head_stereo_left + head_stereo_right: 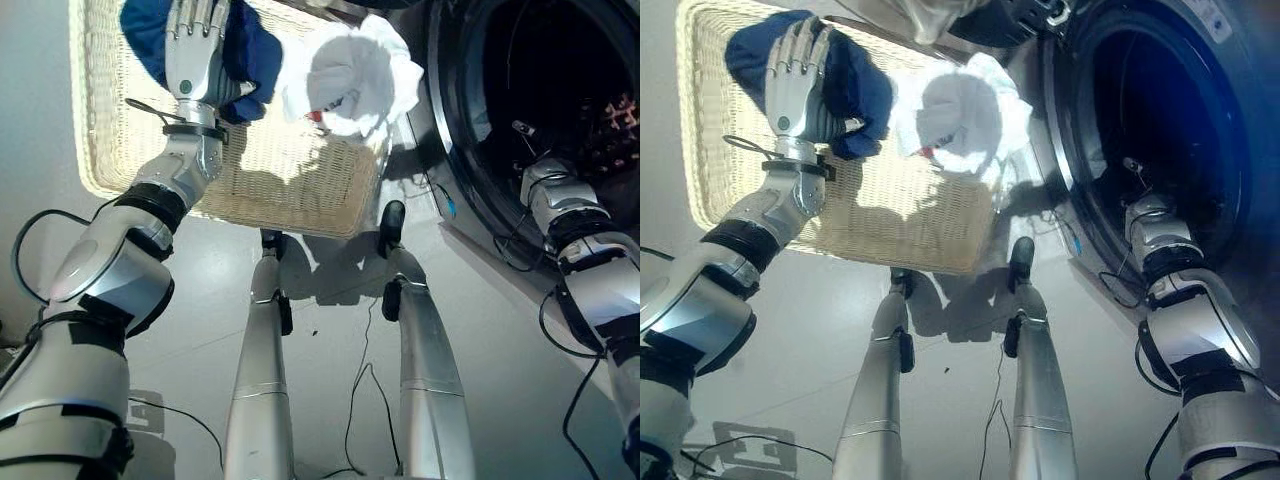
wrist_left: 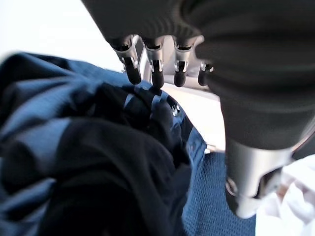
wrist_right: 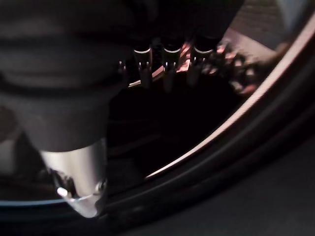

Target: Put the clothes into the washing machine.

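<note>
Your left hand rests open-fingered on the blue garment in the wicker basket; your right hand reaches open into the washing machine.

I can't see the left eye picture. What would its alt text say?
The robot's left hand reaches with straight fingers onto a dark blue garment in a pale wicker basket, beside a crumpled white garment. At the right, its right arm reaches into the dark open drum of a washing machine.
</note>
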You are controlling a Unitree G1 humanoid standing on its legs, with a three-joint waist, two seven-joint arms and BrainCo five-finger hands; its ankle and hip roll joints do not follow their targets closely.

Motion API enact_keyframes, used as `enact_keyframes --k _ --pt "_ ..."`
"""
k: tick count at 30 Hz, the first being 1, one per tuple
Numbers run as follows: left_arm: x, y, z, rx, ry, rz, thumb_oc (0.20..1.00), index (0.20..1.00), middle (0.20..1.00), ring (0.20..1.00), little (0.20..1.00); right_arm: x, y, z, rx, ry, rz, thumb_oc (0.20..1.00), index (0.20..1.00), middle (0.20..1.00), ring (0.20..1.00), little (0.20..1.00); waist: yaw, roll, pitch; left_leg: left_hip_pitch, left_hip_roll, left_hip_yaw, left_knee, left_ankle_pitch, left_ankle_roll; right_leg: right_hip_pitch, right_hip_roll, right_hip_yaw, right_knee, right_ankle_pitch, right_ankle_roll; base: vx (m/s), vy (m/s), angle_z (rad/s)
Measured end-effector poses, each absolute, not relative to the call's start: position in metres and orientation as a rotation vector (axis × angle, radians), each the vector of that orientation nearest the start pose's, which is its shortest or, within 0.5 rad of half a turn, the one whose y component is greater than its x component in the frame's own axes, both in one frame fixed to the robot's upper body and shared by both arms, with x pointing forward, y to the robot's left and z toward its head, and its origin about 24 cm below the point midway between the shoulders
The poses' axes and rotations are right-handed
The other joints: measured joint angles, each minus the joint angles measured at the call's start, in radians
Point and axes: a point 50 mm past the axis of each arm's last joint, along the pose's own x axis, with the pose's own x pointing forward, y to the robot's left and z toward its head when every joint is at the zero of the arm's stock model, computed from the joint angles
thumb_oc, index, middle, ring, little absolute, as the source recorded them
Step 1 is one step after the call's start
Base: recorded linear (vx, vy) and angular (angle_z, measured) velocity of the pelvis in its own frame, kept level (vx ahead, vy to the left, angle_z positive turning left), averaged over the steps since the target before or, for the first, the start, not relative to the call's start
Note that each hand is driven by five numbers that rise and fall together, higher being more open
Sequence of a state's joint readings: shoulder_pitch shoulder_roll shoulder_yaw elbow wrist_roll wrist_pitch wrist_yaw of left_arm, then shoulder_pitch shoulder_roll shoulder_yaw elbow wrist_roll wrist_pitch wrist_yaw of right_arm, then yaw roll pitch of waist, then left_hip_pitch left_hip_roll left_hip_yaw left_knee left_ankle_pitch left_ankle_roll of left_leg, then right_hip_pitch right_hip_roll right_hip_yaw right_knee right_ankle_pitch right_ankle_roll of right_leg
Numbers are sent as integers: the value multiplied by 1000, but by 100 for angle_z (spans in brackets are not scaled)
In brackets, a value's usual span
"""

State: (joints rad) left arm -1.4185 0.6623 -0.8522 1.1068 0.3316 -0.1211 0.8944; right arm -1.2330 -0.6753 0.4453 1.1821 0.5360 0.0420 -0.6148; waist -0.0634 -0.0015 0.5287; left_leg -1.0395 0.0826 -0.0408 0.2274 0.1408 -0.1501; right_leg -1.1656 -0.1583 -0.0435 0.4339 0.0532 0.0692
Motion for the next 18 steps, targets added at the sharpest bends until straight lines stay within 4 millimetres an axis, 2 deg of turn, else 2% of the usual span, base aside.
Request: enact_keyframes --k 3,7,12,18 --pt "398 202 322 1309 -854 751 1000 1000 1000 1000 1000 395 -294 240 -286 -137 -809 1000 1000 1000 1000 1000 -1 0 0 -7 1 14 -11 1 1 -17 3 13 -6 3 2 8 54 -6" --pt "399 207 323 1305 -799 775 1000 1000 1000 1000 1000 394 -290 232 -286 -175 -773 1000 1000 1000 1000 1000 -1 1 0 -7 7 18 -24 1 1 -19 10 14 -19 5 1 1 37 -4" --pt "400 211 328 1307 -731 797 1000 1000 1000 1000 1000 395 -276 236 -269 -265 -707 1000 1000 1000 1000 1000 -5 0 -1 -7 9 33 -25 1 1 -27 14 25 -20 8 1 -3 20 -3" --pt "399 220 330 1194 -681 828 1000 1000 1000 1000 1000 393 -260 246 -244 -353 -674 1000 1000 1000 1000 1000 -16 0 -2 -7 18 41 -25 1 0 -29 24 32 -30 12 4 -2 -5 -5"
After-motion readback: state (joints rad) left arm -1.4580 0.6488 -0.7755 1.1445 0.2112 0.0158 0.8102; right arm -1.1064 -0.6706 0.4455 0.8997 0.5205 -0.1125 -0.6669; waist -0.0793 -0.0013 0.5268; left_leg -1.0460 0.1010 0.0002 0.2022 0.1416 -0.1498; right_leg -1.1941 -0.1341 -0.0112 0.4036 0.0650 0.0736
